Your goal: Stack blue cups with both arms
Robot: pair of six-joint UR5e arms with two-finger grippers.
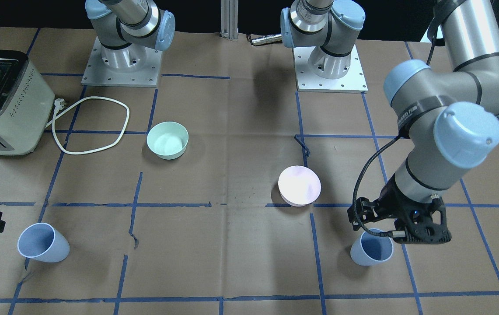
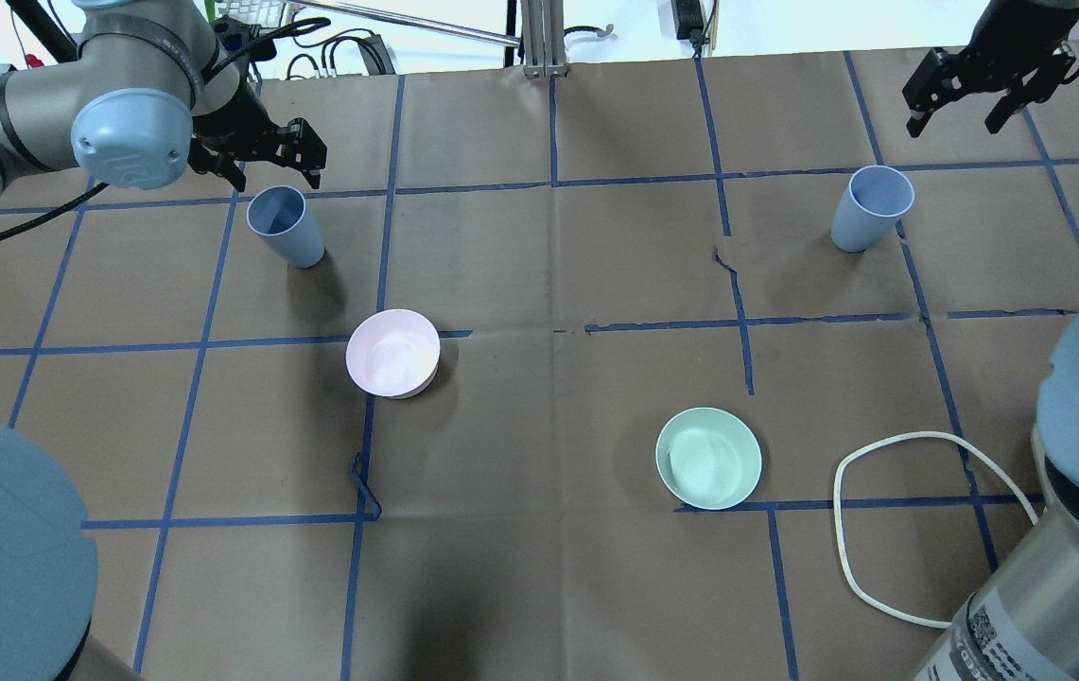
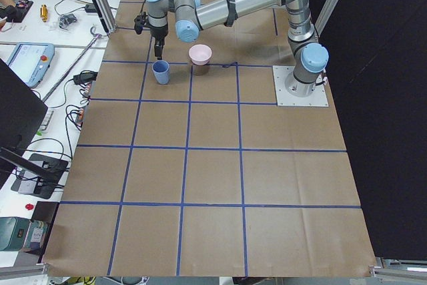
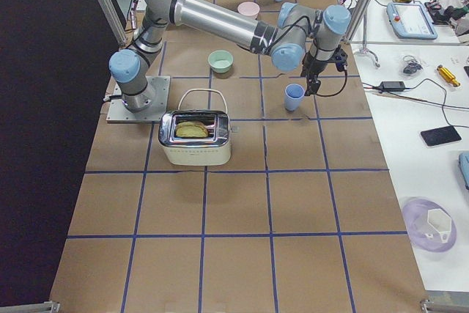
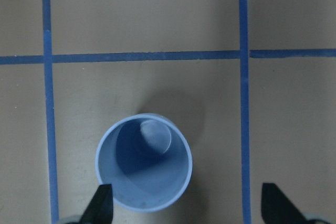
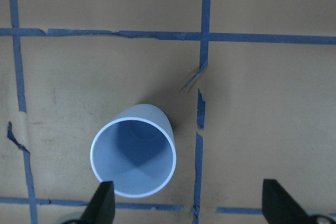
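Two pale blue cups stand upright on the brown table. One cup [image 2: 286, 225] stands on the left, just below my left gripper [image 2: 260, 151], which hovers open above it. In the left wrist view this cup [image 5: 143, 162] sits by the left fingertip [image 5: 102, 203], off-centre between the jaws. The other cup [image 2: 870, 208] stands on the right. My right gripper [image 2: 960, 109] is open, above and beyond it. In the right wrist view that cup [image 6: 133, 158] also sits near the left fingertip [image 6: 102, 200]. Both grippers are empty.
A pale pink bowl [image 2: 392, 353] stands near the left cup, and a mint-green bowl [image 2: 708, 458] stands right of centre. A toaster [image 1: 6, 103] with its white cord [image 2: 879, 530] is by the right arm's base. Blue tape lines grid the table.
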